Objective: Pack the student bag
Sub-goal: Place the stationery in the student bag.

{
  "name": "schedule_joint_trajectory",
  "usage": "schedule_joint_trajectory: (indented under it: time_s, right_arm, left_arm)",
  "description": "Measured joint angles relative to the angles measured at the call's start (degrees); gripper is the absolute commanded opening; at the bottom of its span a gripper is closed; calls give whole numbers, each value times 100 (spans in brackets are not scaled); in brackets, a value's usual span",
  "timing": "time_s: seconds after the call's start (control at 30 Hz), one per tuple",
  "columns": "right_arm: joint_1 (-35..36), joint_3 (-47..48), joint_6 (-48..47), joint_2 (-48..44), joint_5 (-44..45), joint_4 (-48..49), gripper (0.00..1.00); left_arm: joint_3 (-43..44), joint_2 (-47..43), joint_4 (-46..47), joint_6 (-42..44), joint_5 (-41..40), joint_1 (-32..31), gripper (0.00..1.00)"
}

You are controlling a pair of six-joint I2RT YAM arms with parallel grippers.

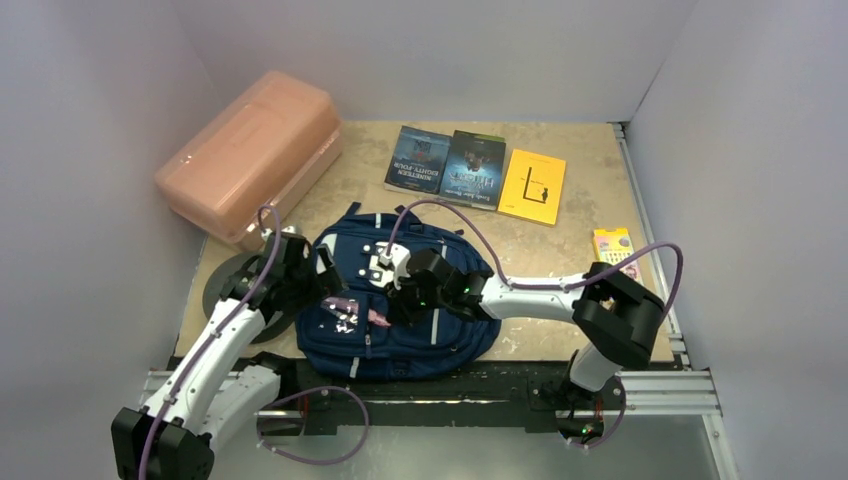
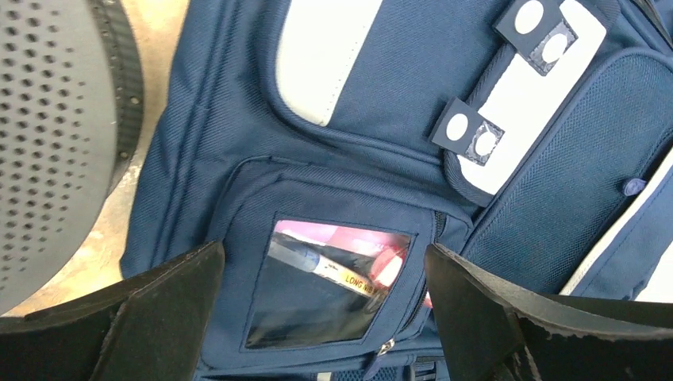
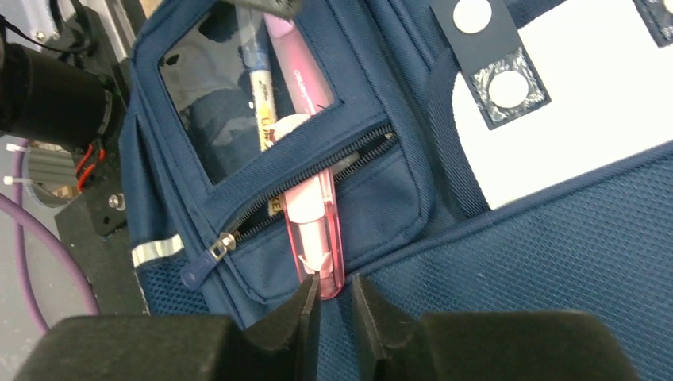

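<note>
Student bag (image 1: 410, 350) lies flat on the surface just ahead of both arm bases, front face up. Both tools are over its front window pocket (image 3: 373, 206).

Risks:
- A pink pen (image 3: 317, 230) sticks halfway out through the pocket's open zip. A push that isn't along its length could wedge it against the zip teeth or the pocket lip.
- The right tool (image 3: 335, 305) has its jaws nearly together at the pen's outer end. From the wrist view I can't tell whether they pinch it or only bracket it. If the hold is that shallow, the pen may squirt sideways.
- The left tool (image 2: 325, 317) hangs wide open above the pocket, gripping nothing and pinning nothing. A firm shove could bunch the soft fabric or slide the whole bag instead of seating the pen.
- The zip pull (image 3: 208, 258) sits at the far end of its track, and the zip can't close while the pen crosses it.

Containers:
- Window pocket: the pink pen's inner half and a blue-and-white pen (image 3: 258, 87) with a yellow label, both showing through the clear panel.
- Bag's main compartment: not visible to me, so its contents are unknown.
- Salmon-pink box (image 1: 250, 155), back left: lid down, and I can make out nothing inside.
- Three books (image 1: 474, 168) lie unpacked at the back of the surface.
</note>
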Motion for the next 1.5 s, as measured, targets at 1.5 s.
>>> schedule_joint_trajectory:
  time_s: [1.5]
  right_arm:
    - [258,-219,1329,533,157,1617,31]
  left_arm:
    - [-708,-509,603,-354,658,42,97]
